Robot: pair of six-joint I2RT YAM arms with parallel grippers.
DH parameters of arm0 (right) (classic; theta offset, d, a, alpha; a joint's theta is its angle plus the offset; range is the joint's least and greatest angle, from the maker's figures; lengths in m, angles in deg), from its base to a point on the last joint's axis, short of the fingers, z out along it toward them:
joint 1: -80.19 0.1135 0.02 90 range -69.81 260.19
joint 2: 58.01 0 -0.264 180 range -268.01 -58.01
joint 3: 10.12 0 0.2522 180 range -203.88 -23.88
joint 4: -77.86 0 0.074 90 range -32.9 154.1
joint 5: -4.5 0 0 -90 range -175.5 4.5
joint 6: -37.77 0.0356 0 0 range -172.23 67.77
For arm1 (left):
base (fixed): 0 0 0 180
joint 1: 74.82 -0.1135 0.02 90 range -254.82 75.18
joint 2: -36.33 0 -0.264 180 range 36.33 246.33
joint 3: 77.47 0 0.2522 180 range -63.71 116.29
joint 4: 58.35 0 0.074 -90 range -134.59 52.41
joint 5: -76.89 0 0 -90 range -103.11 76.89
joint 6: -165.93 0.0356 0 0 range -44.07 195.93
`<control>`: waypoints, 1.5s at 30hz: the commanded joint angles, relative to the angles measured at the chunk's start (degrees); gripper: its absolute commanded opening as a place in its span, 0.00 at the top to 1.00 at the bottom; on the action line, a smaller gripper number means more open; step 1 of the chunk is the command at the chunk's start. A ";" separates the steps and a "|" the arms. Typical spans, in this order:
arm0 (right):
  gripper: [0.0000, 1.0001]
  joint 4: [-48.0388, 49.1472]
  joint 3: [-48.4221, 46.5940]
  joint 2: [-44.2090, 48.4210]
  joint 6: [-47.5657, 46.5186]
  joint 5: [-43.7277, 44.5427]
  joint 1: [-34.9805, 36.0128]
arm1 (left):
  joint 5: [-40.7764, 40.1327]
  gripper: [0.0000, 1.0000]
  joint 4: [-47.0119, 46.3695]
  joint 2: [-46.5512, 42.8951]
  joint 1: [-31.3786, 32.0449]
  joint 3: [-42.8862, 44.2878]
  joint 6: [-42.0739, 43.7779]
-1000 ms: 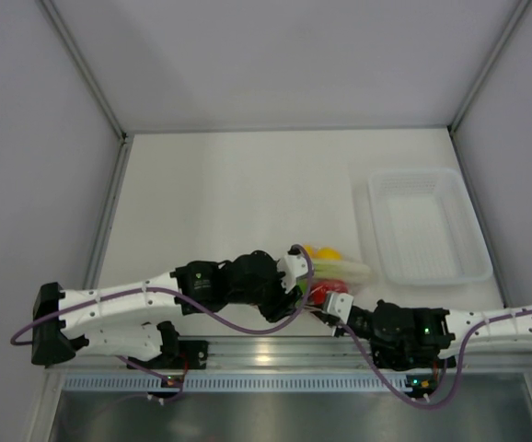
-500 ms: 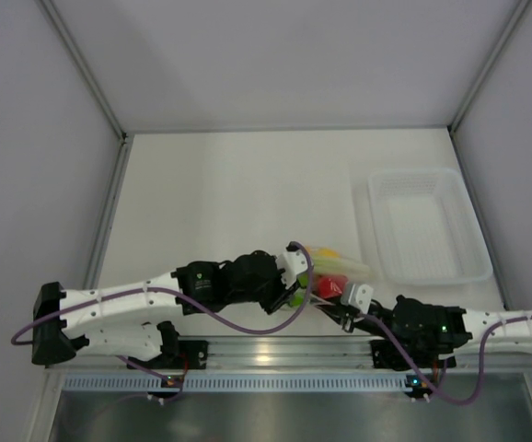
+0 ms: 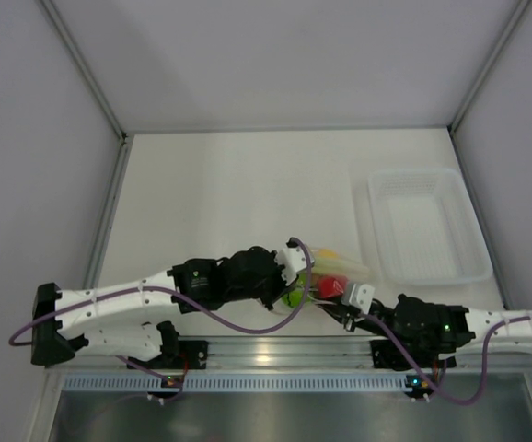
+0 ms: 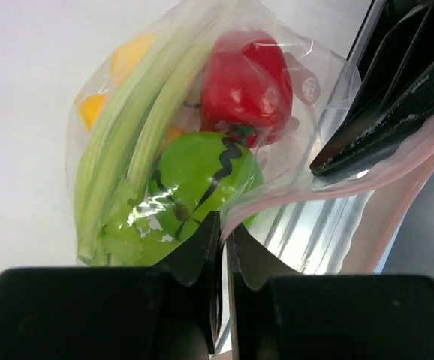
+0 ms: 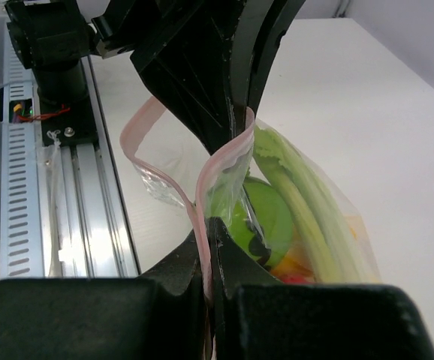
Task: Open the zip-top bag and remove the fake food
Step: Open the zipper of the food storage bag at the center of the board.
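The clear zip-top bag [image 3: 329, 274] lies near the table's front edge with its pink zip strip [image 5: 202, 176] toward the arms. Inside are the fake food: a red pepper [image 4: 247, 82], a green ball [image 4: 202, 176], pale green stalks [image 4: 123, 142] and yellow and orange pieces [image 4: 131, 56]. My left gripper [image 4: 222, 232] is shut on one lip of the bag's mouth. My right gripper [image 5: 207, 240] is shut on the other lip. The two lips stand apart, so the mouth gapes a little between the grippers [image 3: 314, 296].
A rigid translucent white tray [image 3: 427, 226] stands at the right, behind the right arm. The metal rail [image 3: 266, 354] runs along the front edge just under both grippers. Grey walls close in the table at left, back and right.
My right gripper has risen a little with its lip of the bag. The left gripper has shifted slightly; the bag's mouth has spread.
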 commanded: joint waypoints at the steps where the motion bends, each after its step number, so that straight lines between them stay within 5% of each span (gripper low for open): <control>1: 1.00 -0.87 -3.66 -0.12 -1.02 0.21 0.94 | 1.62 0.86 -2.64 1.09 0.22 3.55 0.83; 23: 1.00 -2.54 -3.05 1.64 -0.41 3.29 0.86 | 9.45 0.80 -1.23 -0.58 0.22 2.85 3.03; 31: 1.00 -2.37 -2.79 1.73 -0.24 3.81 0.86 | 6.20 1.00 -1.15 -1.10 0.22 1.88 3.03; 36: 1.00 -1.67 -2.96 2.69 -0.06 4.78 0.86 | -3.19 1.00 -1.15 -2.68 0.22 1.88 1.89; 41: 0.66 3.41 -5.06 0.86 -3.04 7.15 0.86 | -14.60 1.00 -1.23 -3.13 0.14 4.34 2.06; 42: 0.46 4.39 -5.68 -0.54 -4.26 7.85 0.86 | -16.20 1.00 -1.15 -3.04 0.14 5.48 2.15; 44: 0.30 6.06 -7.43 -2.57 -4.80 12.06 0.77 | -22.41 1.00 -1.15 -2.51 0.05 7.06 2.15; 45: 0.13 7.20 -9.88 -5.02 -4.28 14.34 0.60 | -24.54 1.00 -1.15 -1.99 0.05 8.55 1.80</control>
